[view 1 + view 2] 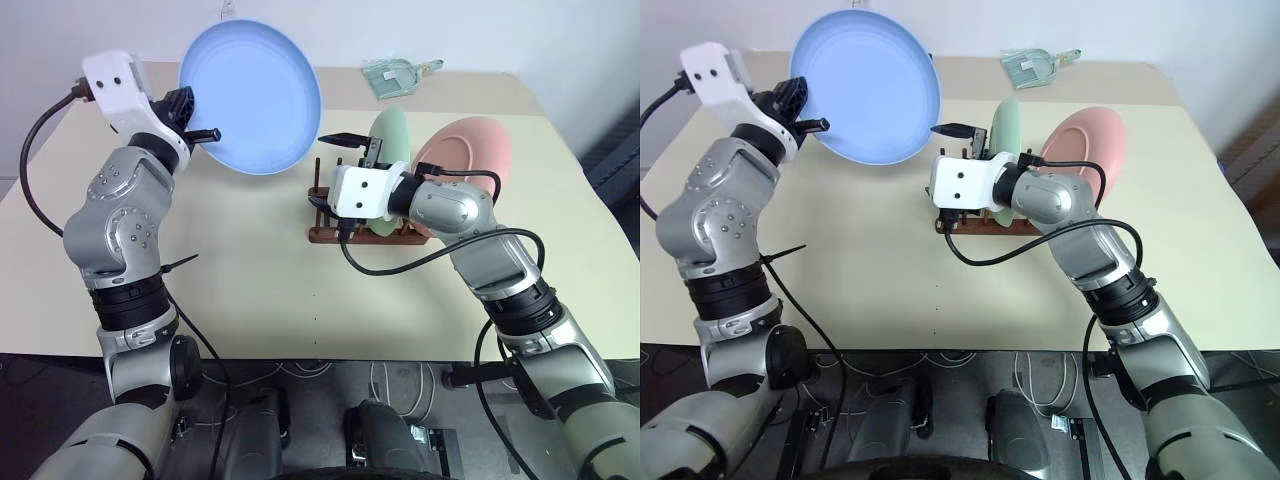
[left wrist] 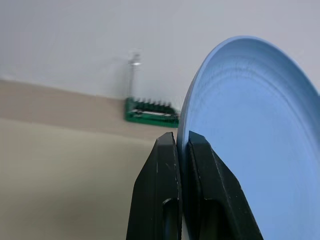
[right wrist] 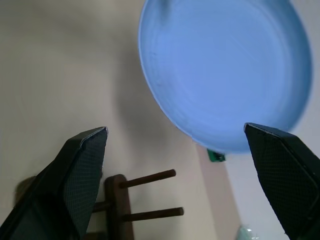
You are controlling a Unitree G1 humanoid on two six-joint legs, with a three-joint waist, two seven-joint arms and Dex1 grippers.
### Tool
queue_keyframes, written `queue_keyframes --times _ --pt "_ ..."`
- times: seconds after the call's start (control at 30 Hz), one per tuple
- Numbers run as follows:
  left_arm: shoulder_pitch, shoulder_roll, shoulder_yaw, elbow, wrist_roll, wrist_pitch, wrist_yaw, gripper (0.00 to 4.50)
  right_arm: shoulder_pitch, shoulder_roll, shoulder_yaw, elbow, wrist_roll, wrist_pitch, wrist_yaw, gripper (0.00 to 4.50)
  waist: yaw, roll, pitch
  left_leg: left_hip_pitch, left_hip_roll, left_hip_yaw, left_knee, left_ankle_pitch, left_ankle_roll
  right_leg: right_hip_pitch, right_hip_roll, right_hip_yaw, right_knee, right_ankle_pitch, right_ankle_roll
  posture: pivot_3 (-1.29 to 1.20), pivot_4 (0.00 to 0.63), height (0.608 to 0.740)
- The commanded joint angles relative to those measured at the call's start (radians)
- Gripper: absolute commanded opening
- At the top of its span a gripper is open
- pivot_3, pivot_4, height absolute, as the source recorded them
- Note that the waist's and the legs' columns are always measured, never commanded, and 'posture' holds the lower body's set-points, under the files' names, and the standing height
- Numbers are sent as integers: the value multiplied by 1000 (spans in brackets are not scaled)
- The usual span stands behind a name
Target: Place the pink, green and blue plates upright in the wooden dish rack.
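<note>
beige table (image 1: 250, 290); rigid, slick blue plate (image 1: 255, 95) pinched at rim between left gripper (image 1: 200, 120) fingers; right gripper (image 1: 350, 150) spread wide, empty, below plate.

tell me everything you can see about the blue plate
The blue plate is round, pale blue and smooth, with a shallow dished centre and a raised rim, plastic or glazed by its look. It is held up off the table, tilted on edge. The left claw is shut on its rim, one finger on each face. It hangs to the left of the wooden dish rack, apart from it.
</note>
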Motion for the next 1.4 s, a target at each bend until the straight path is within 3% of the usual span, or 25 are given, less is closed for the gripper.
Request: queue_keyframes --times 0.03,0.37,0.47,0.7,0.87,1.0,1.2,1.4 --pt "-38 -6 -19 -75 -49 18 -6 64 -35 16 -1 2 -44 -44 -24 4500 0 0 0 0 0 0 0 0 0 0 0 0 0 0 0 0 150 732" --pt "-28 -47 -54 -153 -121 93 9 64 -60 56 21 88 -115 -126 -36 4500 -2 0 0 0 0 0 0 0 0 0 0 0 0 0 0 0 150 732" --pt "-27 -47 -53 -156 -128 99 15 0 -56 63 20 90 -121 -136 -33 3612 -1 0 0 0 0 0 0 0 0 0 0 0 0 0 0 0 150 732" --pt "-28 -54 -39 -148 -154 104 30 0 -46 64 19 88 -136 -149 -35 23 -1 0 0 0 0 0 1 0 0 0 0 0 0 0 0 0 150 732" --pt "-30 -67 -20 -142 -180 103 41 0 -44 67 14 88 -139 -154 -35 23 0 0 0 0 0 -1 1 0 0 1 0 0 0 0 0 0 150 732" --pt "-42 -105 44 -135 -232 64 71 1329 -43 66 10 88 -148 -162 -47 0 0 0 0 0 0 -1 1 0 0 1 0 0 0 0 0 0 150 732" --pt "-79 -126 154 -116 -277 -80 132 4397 -46 69 6 91 -156 -178 -58 0 -2 0 0 0 0 -1 1 0 0 1 0 0 0 0 0 0 150 732" --pt "-58 8 214 -36 -246 -190 99 4459 -62 80 -8 98 -146 -200 -77 0 -3 0 0 0 0 -1 1 0 0 1 0 0 0 0 0 0 150 732"
